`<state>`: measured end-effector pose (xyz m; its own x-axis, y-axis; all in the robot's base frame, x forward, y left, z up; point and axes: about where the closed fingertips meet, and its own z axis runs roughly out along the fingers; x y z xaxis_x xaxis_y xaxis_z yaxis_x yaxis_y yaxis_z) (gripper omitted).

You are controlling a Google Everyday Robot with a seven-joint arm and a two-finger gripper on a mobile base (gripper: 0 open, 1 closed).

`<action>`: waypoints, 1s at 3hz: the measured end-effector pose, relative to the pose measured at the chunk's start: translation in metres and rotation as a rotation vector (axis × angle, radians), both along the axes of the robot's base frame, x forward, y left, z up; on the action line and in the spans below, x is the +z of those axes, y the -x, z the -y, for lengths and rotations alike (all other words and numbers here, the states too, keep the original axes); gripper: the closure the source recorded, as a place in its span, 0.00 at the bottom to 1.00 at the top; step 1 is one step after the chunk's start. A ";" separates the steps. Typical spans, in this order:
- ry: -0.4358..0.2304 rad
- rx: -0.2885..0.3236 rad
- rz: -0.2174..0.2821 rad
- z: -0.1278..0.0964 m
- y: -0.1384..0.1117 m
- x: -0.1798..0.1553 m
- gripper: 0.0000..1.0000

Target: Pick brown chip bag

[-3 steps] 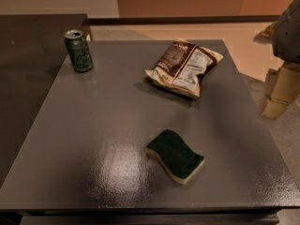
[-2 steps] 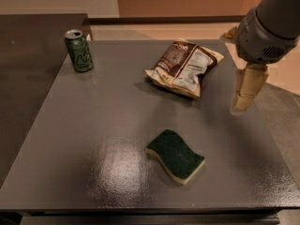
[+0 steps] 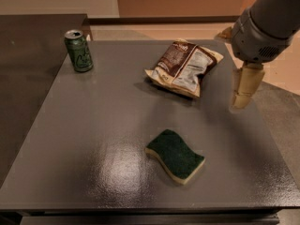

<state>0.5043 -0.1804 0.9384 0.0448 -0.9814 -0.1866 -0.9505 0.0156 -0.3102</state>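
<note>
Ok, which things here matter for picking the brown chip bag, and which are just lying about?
For the job: brown chip bag, at the far side of the table; gripper, to the bag's right, apart from it.
Lying about: green soda can, far left corner; dark green sponge, near the front.

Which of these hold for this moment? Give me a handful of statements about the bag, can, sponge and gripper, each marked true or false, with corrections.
1. The gripper holds the chip bag. False: it hangs beside the bag, over the table, apart from it.
2. The can stands upright near the table's far left corner. True.
3. The sponge lies on top of the bag. False: it lies on the table, nearer the camera than the bag and apart from it.
4. The bag lies on the table with its white label panel facing up. True.
5. The can is red. False: it is green.
</note>
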 end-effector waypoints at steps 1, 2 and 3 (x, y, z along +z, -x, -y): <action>0.039 0.066 0.015 0.002 -0.019 0.000 0.00; 0.070 0.160 0.028 0.003 -0.047 -0.002 0.00; 0.085 0.257 0.044 0.000 -0.071 -0.009 0.00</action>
<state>0.5756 -0.1804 0.9294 0.3009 -0.9488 -0.0965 -0.9054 -0.2524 -0.3415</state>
